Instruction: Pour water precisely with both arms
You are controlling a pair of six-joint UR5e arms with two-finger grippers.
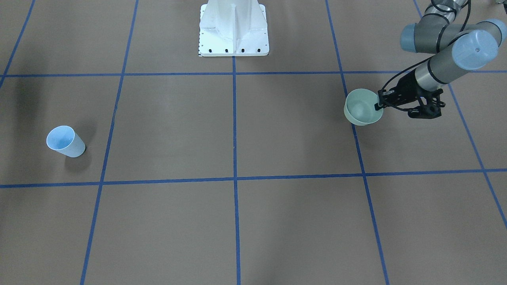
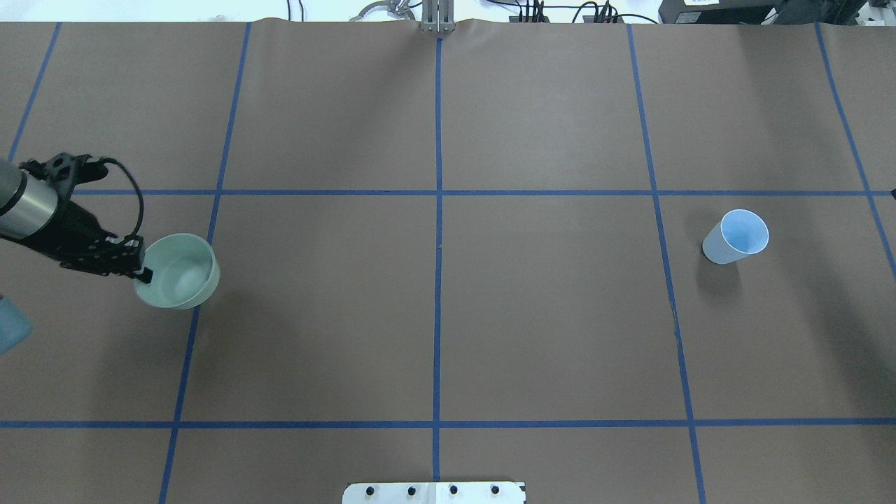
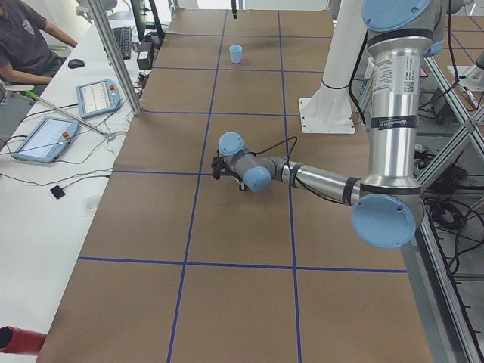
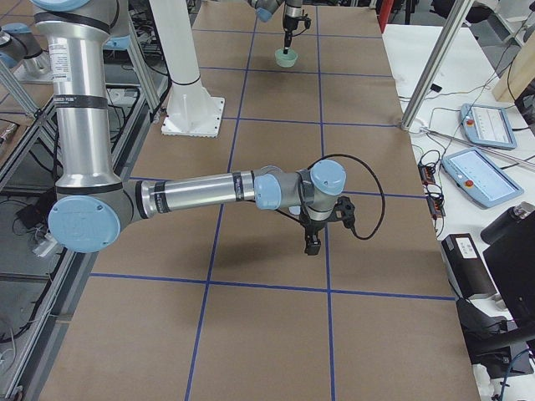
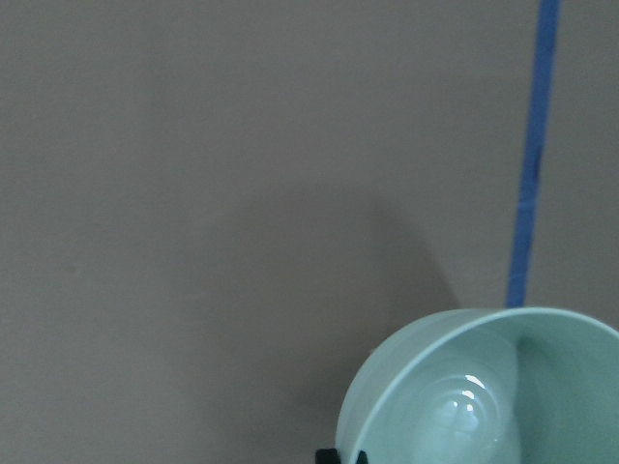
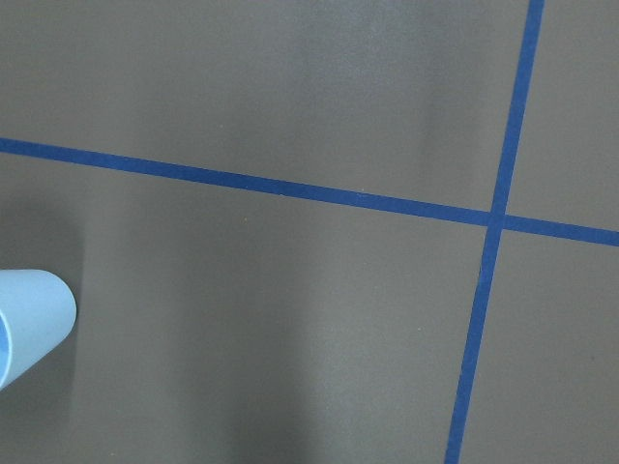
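2 vessels are well apart, one on the brown table (image 2: 434, 315) and one held above it. In the overhead view a pale green bowl (image 2: 178, 271) is at 9 o'clock and a light blue cup (image 2: 735, 236) at 3 o'clock. The left gripper (image 2: 142, 273) is pinched narrow on the bowl's rim, at the bowl's own 9 o'clock, with 1 finger seemingly inside the wall. The water (image 5: 470, 385) is probably the white glint on the bowl's floor in the left wrist view; whether the cup holds any I cannot tell. The right gripper (image 4: 311, 244) hangs nose-down over bare table, apart from the cup, which shows only at 8 o'clock in its wrist view. How wide its jaws stand cannot be told. The step in hand looks like carrying the bowl toward 3 o'clock. A rim pinch gives little leverage, so the bowl should be kept level and moved slowly without wrist twist. The right arm should take the cup around its wall and steady it before any pour.
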